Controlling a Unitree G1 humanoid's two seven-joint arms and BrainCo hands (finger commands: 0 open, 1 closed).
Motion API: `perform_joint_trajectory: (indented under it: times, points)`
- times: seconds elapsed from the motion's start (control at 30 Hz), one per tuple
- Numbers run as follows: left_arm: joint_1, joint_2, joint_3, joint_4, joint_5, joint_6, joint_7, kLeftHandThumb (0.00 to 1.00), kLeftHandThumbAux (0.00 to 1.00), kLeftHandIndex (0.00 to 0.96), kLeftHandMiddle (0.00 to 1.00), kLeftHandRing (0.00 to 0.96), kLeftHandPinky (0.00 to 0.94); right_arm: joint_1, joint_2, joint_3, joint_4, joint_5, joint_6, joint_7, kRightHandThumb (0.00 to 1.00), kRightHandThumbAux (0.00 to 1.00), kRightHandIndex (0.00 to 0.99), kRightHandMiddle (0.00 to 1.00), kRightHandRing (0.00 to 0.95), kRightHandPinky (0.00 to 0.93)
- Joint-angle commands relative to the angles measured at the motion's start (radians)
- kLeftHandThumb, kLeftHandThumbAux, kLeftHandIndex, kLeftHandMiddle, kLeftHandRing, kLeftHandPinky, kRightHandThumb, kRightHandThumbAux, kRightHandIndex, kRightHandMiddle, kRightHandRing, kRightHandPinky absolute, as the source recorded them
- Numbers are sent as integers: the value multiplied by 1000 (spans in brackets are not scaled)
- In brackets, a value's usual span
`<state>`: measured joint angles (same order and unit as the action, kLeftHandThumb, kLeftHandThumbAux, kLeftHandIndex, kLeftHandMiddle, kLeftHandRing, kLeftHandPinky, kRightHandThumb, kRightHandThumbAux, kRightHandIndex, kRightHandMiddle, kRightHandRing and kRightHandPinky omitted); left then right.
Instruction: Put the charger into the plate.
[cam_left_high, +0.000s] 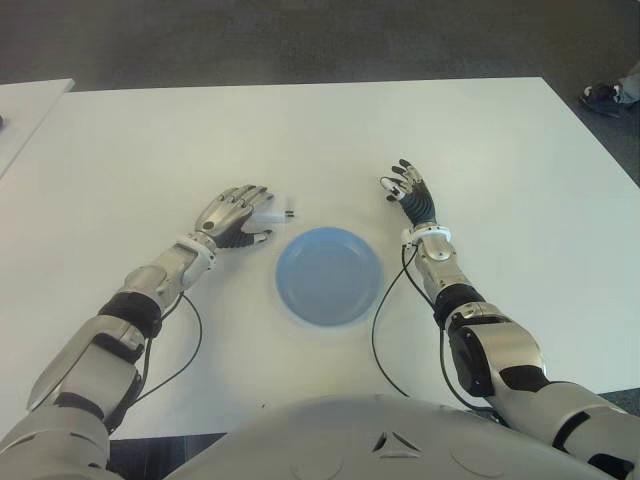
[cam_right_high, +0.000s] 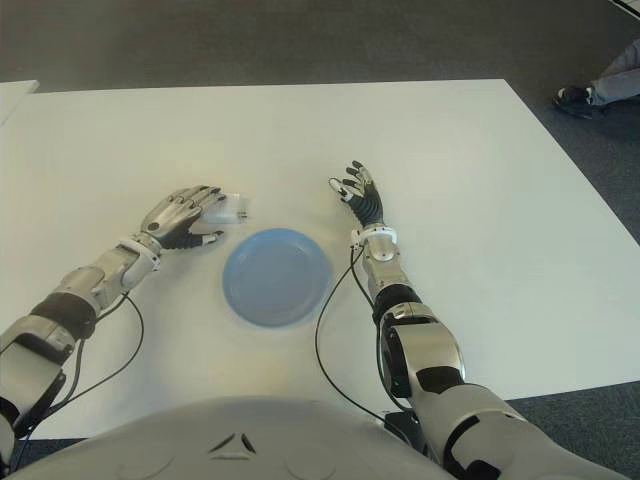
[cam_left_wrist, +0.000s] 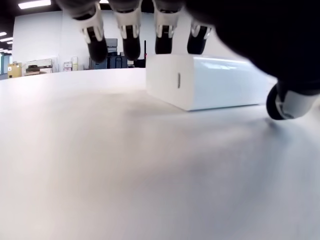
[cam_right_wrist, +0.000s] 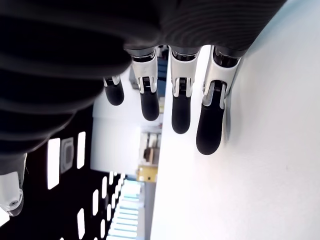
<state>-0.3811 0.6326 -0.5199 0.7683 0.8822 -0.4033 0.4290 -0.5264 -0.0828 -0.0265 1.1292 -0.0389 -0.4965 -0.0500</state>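
Blue and round, the shallow plastic plate (cam_left_high: 328, 275) lies nearest us on the white tabletop (cam_left_high: 300, 140), empty. At its ten o'clock our left hand (cam_left_high: 232, 217) sits over the small white block-shaped charger (cam_left_high: 270, 214), whose prongs point toward three o'clock. In the wrist view the fingers (cam_left_wrist: 129, 35) arch over the charger's top and the thumb tip stands at its side, but the charger still lies flat on the table, so we judge the hand loosely cupped, not yet clamped. At the plate's two o'clock our right hand (cam_left_high: 410, 195) idles, fingers extended, holding nothing.

To do the grasp well, we should close thumb and fingers on opposite long faces, keeping clear of the prongs, then lift clear of the plate's raised rim before moving toward four o'clock.

Room is generous: bare table all round, the table's edges well apart from both hands. Beyond the far right corner a person's shoe (cam_left_high: 604, 96) rests on dark carpet
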Motion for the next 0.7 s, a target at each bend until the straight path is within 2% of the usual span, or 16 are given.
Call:
perform_joint_trajectory:
  times: [0.03, 0.27, 0.7]
  points:
    - [-19, -14, -10, 51, -1, -9, -14, 114, 359, 0, 0, 0, 0, 100, 23, 6, 75, -16, 71, 0, 62, 517, 0, 168, 212, 140]
    - [-61, -27, -23, 100, 16, -15, 22, 116, 361, 0, 0, 0, 0, 99, 25, 6, 79, -20, 67, -4, 73, 522, 0, 168, 216, 154]
    - [-151, -59, -93, 199, 100, 11, 189, 153, 307, 0, 0, 0, 0, 100, 29, 12, 81, -30, 56, -16, 85, 532, 0, 181, 231, 160]
